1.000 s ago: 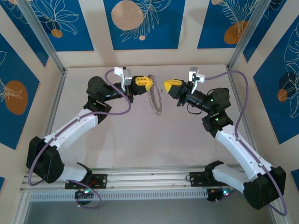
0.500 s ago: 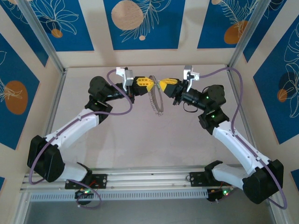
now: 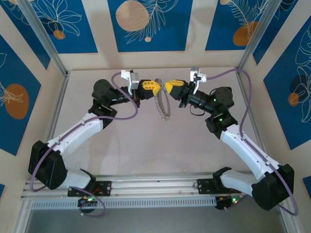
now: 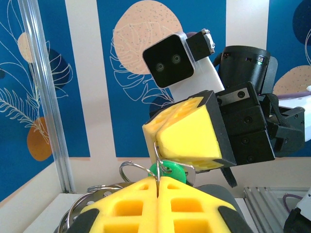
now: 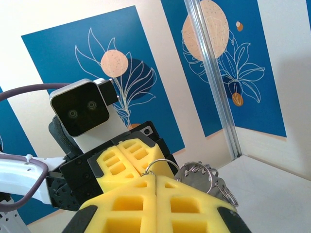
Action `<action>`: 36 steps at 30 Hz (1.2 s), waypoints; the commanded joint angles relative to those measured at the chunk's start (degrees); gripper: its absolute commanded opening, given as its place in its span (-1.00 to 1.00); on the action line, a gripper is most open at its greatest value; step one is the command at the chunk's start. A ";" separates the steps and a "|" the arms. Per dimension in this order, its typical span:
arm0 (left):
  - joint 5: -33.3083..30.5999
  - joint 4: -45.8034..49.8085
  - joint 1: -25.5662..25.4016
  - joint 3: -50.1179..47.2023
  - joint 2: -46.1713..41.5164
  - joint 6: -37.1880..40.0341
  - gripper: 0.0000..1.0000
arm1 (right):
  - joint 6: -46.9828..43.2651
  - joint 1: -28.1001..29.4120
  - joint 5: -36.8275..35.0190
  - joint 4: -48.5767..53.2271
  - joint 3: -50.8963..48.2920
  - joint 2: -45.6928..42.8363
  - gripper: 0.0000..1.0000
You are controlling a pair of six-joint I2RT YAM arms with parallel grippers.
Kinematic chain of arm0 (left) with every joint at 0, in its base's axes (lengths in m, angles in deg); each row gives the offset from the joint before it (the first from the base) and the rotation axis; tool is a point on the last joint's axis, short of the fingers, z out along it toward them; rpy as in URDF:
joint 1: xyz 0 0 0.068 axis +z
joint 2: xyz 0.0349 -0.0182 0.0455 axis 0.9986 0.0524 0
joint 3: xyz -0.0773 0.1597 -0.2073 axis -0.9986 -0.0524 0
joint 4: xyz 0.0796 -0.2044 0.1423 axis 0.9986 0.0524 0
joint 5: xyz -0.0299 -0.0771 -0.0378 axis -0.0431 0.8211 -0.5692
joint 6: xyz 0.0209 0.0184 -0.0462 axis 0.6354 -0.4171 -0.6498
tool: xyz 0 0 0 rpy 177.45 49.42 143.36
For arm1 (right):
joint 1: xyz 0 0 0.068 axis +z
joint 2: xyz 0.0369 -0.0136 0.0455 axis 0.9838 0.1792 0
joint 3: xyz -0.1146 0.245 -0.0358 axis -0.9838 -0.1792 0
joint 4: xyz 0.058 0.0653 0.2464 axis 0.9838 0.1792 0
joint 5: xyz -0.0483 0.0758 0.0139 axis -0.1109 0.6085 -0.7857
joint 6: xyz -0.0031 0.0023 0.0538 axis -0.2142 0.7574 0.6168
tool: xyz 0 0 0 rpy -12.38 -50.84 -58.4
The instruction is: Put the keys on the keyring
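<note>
Centrally, toward the far side of the table (image 3: 146,141), left gripper (image 3: 156,86) pinched shut on beaded keyring (image 3: 162,104) that hung below, right gripper (image 3: 167,87) clamped on green key (image 4: 167,171), tips almost met

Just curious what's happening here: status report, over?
Left gripper shut on keyring, chain dangling. Right gripper shut, tip to tip with it. Green key at the meeting point; holder unclear. Nothing else in the way.

We are seeing the left gripper (image 3: 157,85) and right gripper (image 3: 166,87) wearing bright yellow, the key (image 4: 167,170) showing a green head, the keyring (image 3: 163,104) gleaming grey, and blue wall panels (image 3: 146,24) carrying white leaf outlines and peach circles.
</note>
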 commanded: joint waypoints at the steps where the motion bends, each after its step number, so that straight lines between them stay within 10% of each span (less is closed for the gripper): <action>1: 0.75 -2.30 -1.08 2.31 -0.71 1.05 -1.00 | -1.03 0.13 -1.81 -0.86 1.22 0.25 -1.00; 36: -1.05 -4.41 -1.20 2.08 -0.62 0.63 -1.00 | 0.73 -1.31 -0.53 0.01 -1.23 1.03 -1.00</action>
